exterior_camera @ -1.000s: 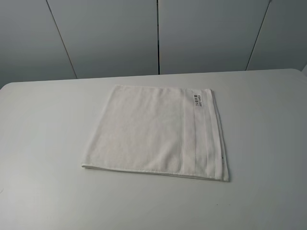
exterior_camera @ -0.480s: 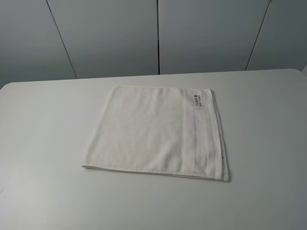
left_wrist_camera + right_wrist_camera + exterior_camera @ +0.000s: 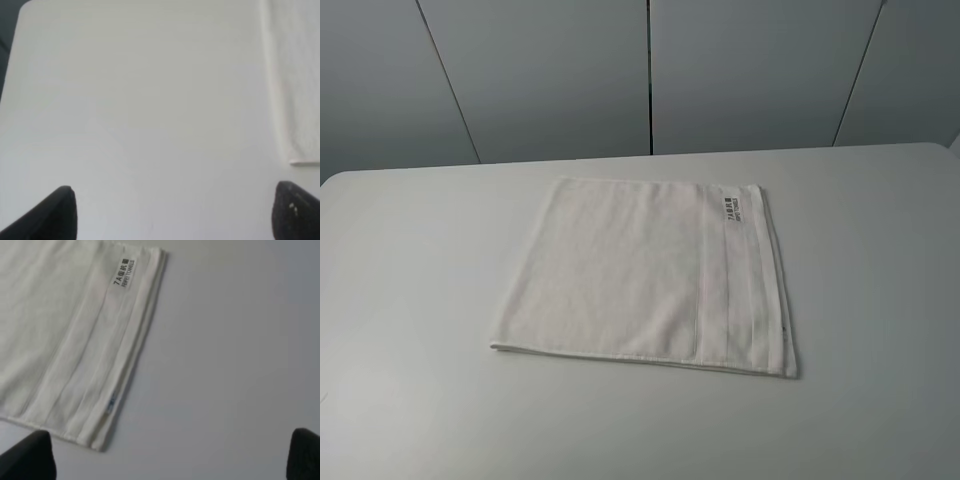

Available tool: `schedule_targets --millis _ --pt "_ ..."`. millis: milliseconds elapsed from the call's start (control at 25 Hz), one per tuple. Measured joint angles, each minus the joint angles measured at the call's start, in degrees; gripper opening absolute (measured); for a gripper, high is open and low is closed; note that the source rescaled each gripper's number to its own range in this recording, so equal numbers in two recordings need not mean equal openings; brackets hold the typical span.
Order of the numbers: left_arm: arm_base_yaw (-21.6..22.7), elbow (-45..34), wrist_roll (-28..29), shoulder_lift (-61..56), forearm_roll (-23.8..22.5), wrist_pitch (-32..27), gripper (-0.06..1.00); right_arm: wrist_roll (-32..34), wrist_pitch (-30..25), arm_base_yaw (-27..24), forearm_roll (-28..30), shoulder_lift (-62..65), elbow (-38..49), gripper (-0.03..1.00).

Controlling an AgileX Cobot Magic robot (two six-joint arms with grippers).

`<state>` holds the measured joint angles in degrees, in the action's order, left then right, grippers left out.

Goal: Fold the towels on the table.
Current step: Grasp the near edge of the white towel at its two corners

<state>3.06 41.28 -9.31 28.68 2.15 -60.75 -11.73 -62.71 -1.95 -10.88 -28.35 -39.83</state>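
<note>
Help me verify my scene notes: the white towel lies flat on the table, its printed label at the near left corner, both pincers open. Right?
Not quite: the exterior high view shows the label at the far right corner of the towel. Otherwise yes: it lies flat on the table, left pincer and right pincer open.

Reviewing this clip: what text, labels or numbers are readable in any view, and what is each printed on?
"7A", followed by characters too blurred to read: larger line on the white label sewn to the towel.
"TOWELS": end of the label's smaller line; the word before it is blurred.
Small blue tag at the towel's edge: too small to read.
The table bears no text.
</note>
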Motion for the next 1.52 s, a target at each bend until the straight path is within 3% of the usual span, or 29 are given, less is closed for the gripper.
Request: schedule_targets --millis 120,280,400,480,680,800,1000,1240,1520 --pt "0.0 2.87 -6.04 8.43 6.98 1.77 0.99 -6.86 3.29 0.14 -4.27 -7.65 -2.64 1.0" --pt "-0.71 5.72 -18.53 18.84 18.88 3.88 0.99 -12.27 6.51 0.23 -6.76 -16.81 -5.56 1.0" --pt "-4.24 6.57 -25.53 25.98 21.13 5.76 0.99 -15.85 7.06 2.84 -7.39 -23.2 -6.88 1.0" --pt "-8.5 6.66 -28.23 30.12 19.13 7.32 0.99 -17.72 7.18 5.86 -6.91 -26.84 -7.26 1.0" --pt "-20.38 6.7 -29.44 39.65 9.03 11.12 0.99 -18.83 7.27 13.58 -3.91 -35.35 -7.26 1.0" --pt "-26.92 6.79 -29.66 45.91 4.08 12.53 0.99 -18.92 8.05 15.69 -3.33 -39.52 -7.26 1.0" --pt "-33.92 6.79 -29.66 57.42 -2.15 12.76 0.99 -19.08 10.95 16.03 -3.23 -43.87 -7.26 1.0" --pt "-36.04 6.92 -27.8 69.26 -6.4 17.15 0.99 -19.31 11.5 16.11 -3.34 -44.81 -7.26 1.0" --pt "-36.17 7.05 -28.3 76.53 -6.94 21.19 0.99 -19.31 11.53 16.11 -3.34 -44.9 -7.26 1.0"
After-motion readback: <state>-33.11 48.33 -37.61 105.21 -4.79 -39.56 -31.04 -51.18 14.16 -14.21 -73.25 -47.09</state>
